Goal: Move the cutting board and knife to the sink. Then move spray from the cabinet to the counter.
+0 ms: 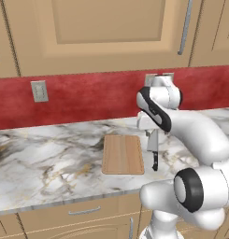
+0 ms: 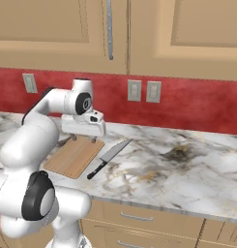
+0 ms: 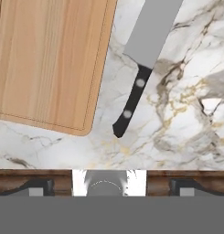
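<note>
Cutting board [image 1: 123, 154] lies flat on the marble counter [image 1: 46, 158], below the red backsplash [image 1: 88, 95]. Taking the board as landmark: the knife [image 2: 109, 156] lies just beside its long edge, on the side away from the wall outlet [image 1: 39, 90], apart from it with a strip of bare counter between. The black handle [image 3: 130, 103] points toward the counter's front edge, the grey blade [image 3: 152, 27] toward the backsplash. Nothing rests on the board.

Pincer [image 2: 82, 139] hangs above the board's near end, pointing down, near the knife but touching neither. Its jaws stand wide apart and hold nothing. In the hand view both board and knife handle lie ahead of the finger tips, the handle closer to centre.

Judgement: first step of the task not yet done; both items are on the counter, and the sink and spray are out of sight.

To do the step well, if the knife goes first: centre over the handle rather than the blade, turn the jaws to straddle the handle across its width, descend straight until the tips nearly meet the counter, then close. The handle is thin and low, so a shallow descent would probably miss or pinch only the top. Keep clear of the board's edge while lowering, so a finger doesn't nudge it.
</note>
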